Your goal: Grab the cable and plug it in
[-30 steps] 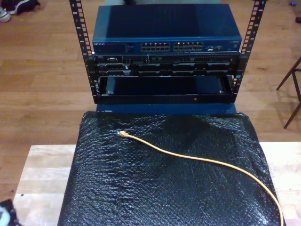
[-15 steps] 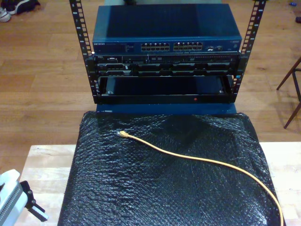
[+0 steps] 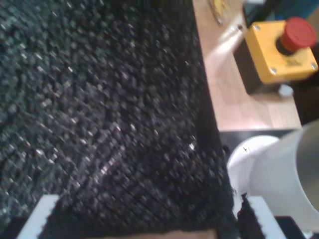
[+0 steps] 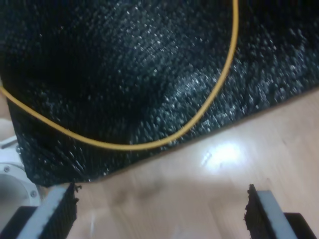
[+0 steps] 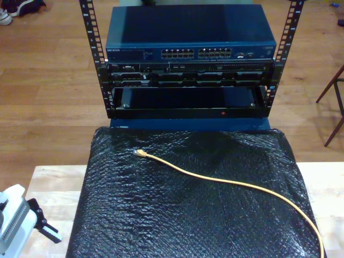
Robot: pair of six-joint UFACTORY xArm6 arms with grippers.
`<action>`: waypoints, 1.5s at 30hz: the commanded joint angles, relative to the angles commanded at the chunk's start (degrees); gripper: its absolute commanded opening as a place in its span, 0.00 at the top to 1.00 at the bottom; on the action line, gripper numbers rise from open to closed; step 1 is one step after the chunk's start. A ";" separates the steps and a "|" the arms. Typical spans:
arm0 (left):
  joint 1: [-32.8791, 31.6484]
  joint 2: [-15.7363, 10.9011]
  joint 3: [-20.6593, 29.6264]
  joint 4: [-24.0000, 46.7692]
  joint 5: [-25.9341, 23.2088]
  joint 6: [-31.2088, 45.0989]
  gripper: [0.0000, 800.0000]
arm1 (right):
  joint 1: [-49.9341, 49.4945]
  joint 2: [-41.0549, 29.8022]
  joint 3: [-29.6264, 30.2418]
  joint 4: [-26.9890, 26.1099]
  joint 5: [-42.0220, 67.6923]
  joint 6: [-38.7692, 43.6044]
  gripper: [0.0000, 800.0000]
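The yellow-orange cable [image 5: 226,180] lies loose on the black bubble-wrap mat [image 5: 188,220], its clear plug [image 5: 138,153] pointing at the exterior view's left. From there it runs off toward that view's lower right. A curved stretch of the cable [image 4: 199,117] lies near the mat's edge, ahead of my second gripper [image 4: 162,211], which is open above bare wood. My first gripper [image 3: 149,221] is open above the mat with nothing between its fingers. An arm's white gripper [image 5: 21,223] shows at the exterior view's lower left, beside the mat; which arm it is cannot be told.
Behind the mat stands a black rack [image 5: 188,102] holding a blue network switch [image 5: 188,32] with rows of ports [image 5: 196,53]. A yellow box with a red stop button [image 3: 279,50] sits on the wooden table [image 3: 239,94]. A white arm base [image 3: 279,174] is close by.
In the exterior view, the white gripper at the lower left has come further into the picture and moved up and toward the mat. The cable has not moved.
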 joint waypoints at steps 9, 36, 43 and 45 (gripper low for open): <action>-2.46 0.00 0.00 -4.57 0.44 -3.43 0.00 | 4.84 -2.11 0.18 1.67 -0.09 3.16 0.00; -2.11 3.25 -3.16 -4.57 1.32 -3.60 0.00 | 29.45 3.08 -1.32 7.56 -19.34 16.70 0.01; -2.20 3.78 -2.99 -4.57 1.32 -3.60 0.00 | 30.07 4.13 -2.90 7.56 -19.60 18.81 0.01; -2.64 4.22 -3.08 -4.57 0.97 -3.69 0.00 | 30.15 4.57 -2.73 7.56 -20.22 18.90 0.01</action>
